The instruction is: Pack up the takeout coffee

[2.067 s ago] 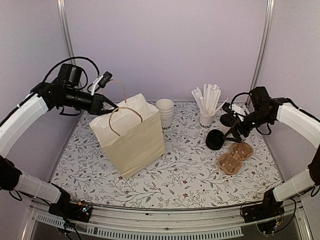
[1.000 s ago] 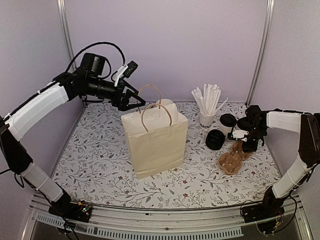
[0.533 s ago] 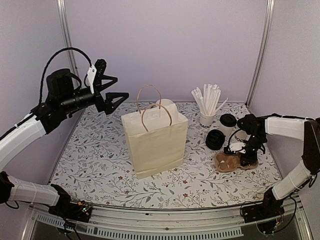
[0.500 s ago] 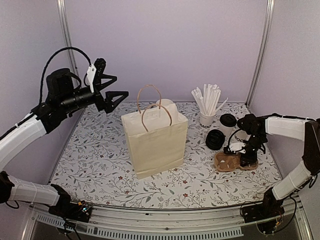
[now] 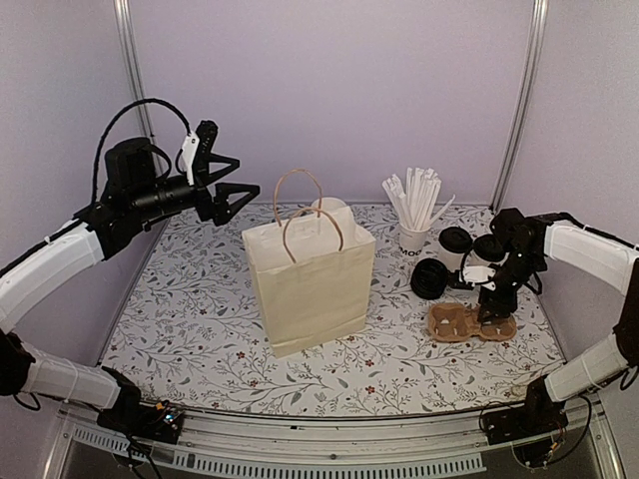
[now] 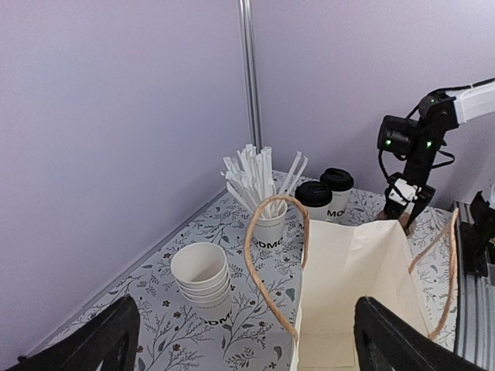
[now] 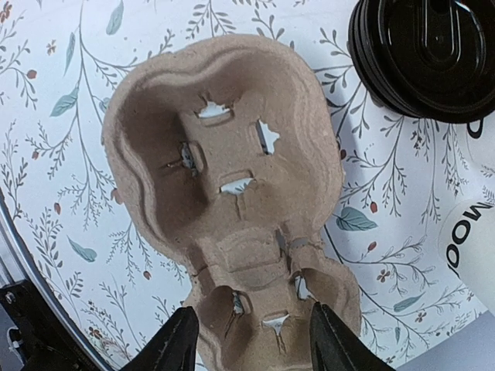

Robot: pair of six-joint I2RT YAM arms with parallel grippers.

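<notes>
Two takeout coffee cups, white with black lids, stand at the back right (image 5: pixel 455 245) (image 5: pixel 488 249); the left wrist view shows them beyond the bag (image 6: pixel 315 202) (image 6: pixel 338 188). One cup's side is at the right wrist view's edge (image 7: pixel 473 236). My right gripper (image 5: pixel 492 307) (image 7: pixel 255 344) is open, its fingers either side of the near end of a brown pulp cup carrier (image 5: pixel 454 321) (image 7: pixel 224 193) lying flat on the table. My left gripper (image 5: pixel 245 178) (image 6: pixel 246 344) hangs open and empty, high to the left of the cream paper bag (image 5: pixel 310 284) (image 6: pixel 363 286), which stands upright with its mouth open.
A stack of black lids (image 5: pixel 429 278) (image 7: pixel 433 54) lies just left of the coffees. A cup of white straws (image 5: pixel 412 236) (image 6: pixel 269 224) and a stack of empty white cups (image 5: pixel 329 208) (image 6: pixel 203 277) stand at the back. Walls close in on three sides.
My left gripper let go of the bag's handle and drew back to the left. The right gripper laid the carrier flat on the table and has opened over it.
</notes>
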